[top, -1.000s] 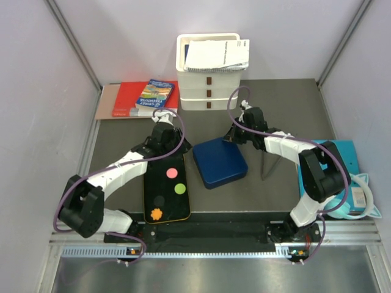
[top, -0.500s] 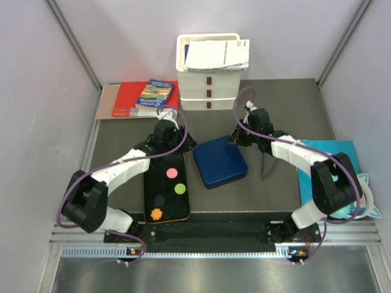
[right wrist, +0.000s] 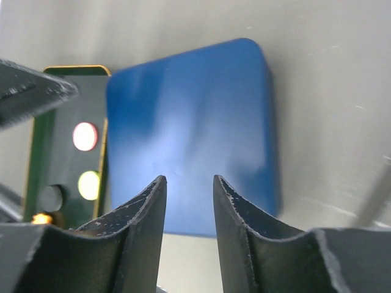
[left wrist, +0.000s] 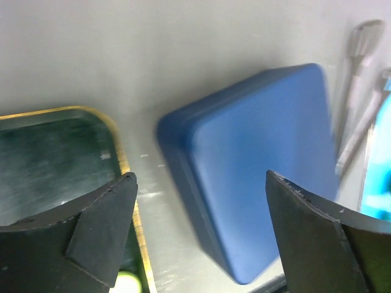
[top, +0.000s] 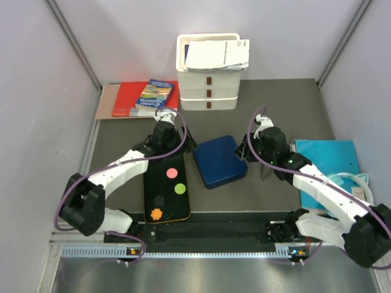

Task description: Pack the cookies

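A black tray with a gold rim holds the cookies: pink, green, black and orange. A blue square tin lies just right of it. My left gripper hangs over the gap between tray and tin, open wide and empty; the tin and the tray's corner show below. My right gripper is at the tin's right edge, partly open with nothing between its fingers. The right wrist view shows the tin and the pink cookie.
White stacked bins with papers stand at the back centre, books at the back left. A teal folder and a pale blue object lie at the right. Thin utensils lie right of the tin.
My right arm has pulled back to the right from the tin's far corner and its jaws have parted. My left gripper has opened wide, staying near the same place.
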Robot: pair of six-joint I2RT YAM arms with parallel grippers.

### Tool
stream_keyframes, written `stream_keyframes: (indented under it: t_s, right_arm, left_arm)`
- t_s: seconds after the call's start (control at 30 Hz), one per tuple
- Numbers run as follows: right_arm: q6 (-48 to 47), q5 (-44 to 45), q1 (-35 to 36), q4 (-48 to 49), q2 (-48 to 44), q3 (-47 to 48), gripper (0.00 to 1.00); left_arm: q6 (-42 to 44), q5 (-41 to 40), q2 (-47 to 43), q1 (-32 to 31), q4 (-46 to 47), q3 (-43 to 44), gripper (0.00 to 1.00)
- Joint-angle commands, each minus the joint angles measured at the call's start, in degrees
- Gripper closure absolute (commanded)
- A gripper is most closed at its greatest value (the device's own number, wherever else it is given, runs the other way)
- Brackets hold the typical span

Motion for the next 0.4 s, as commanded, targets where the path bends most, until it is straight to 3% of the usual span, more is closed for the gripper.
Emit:
stream_keyframes:
  t_s: [0.0, 0.13, 0.3, 0.33, 0.37]
  right_arm:
    - [-4.16, 9.36, 2.10, -3.58, -7.80, -2.40, 0.62]
    - [-5.48, 14.11, 3.69, -5.69, -13.42, -3.80, 0.62]
    - [-6.01, 15.78, 4.04, -7.10, -16.95, -4.60, 0.62]
    - [-5.92, 15.70, 4.04, -7.10, -16.95, -4.60, 0.62]
    - [-5.57, 15.87, 4.04, -7.10, -17.12, -4.51, 0.61]
  left_arm:
    - [3.03, -8.27, -3.98, -0.17, -5.16, 1.06, 0.07]
    - [3.91, -12.76, -5.13, -0.17, -9.20, 1.06, 0.07]
    - [4.70, -12.77, -6.97, -0.17, -9.47, -0.70, 0.11]
    - [4.79, -12.85, -7.23, -0.17, -9.65, -0.53, 0.10]
    - [5.14, -13.55, -7.85, -0.17, -10.17, -0.35, 0.01]
